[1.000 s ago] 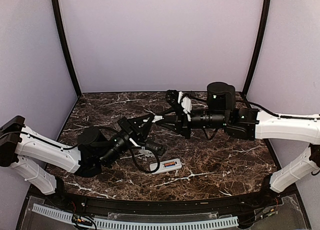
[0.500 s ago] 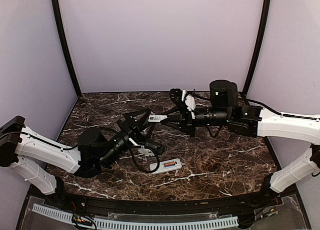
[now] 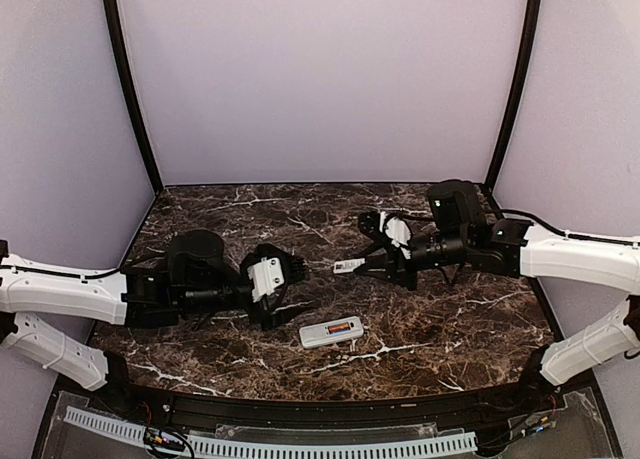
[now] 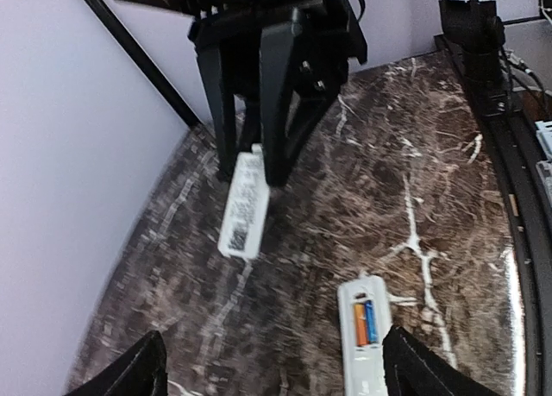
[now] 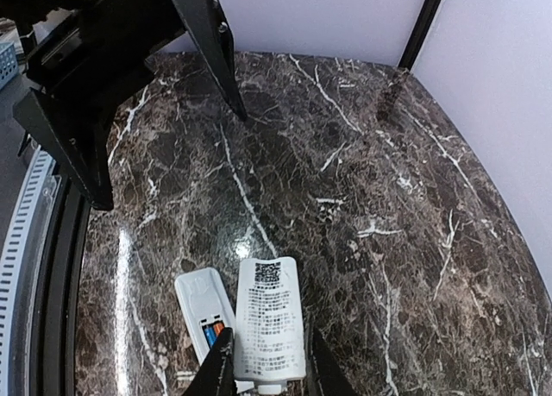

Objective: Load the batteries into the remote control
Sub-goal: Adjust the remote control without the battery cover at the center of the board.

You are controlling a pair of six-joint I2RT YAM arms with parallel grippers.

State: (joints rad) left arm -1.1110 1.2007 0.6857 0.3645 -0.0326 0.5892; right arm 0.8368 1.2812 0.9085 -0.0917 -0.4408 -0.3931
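Observation:
The white remote control [image 3: 331, 332] lies back-up on the marble table, also seen in the left wrist view [image 4: 364, 336] and the right wrist view [image 5: 200, 303]. The orange and blue batteries [image 4: 363, 323] sit side by side in its uncovered compartment [image 5: 211, 331]. My right gripper [image 3: 362, 266] is shut on a flat white cover piece [image 5: 270, 323] with a printed label; it hangs above the table [image 4: 244, 204], just right of the remote. My left gripper [image 3: 297, 285] stands open and holds nothing [image 4: 276, 374], to the left of the remote.
Dark marble tabletop [image 3: 440, 319] with purple walls behind and at both sides. A black rail [image 3: 330, 404] runs along the near edge. Black corner posts [image 3: 130, 89] stand at the back.
My left gripper has opened, let go of the cover piece and moved down. My right gripper has pulled away to the right with the cover still in it.

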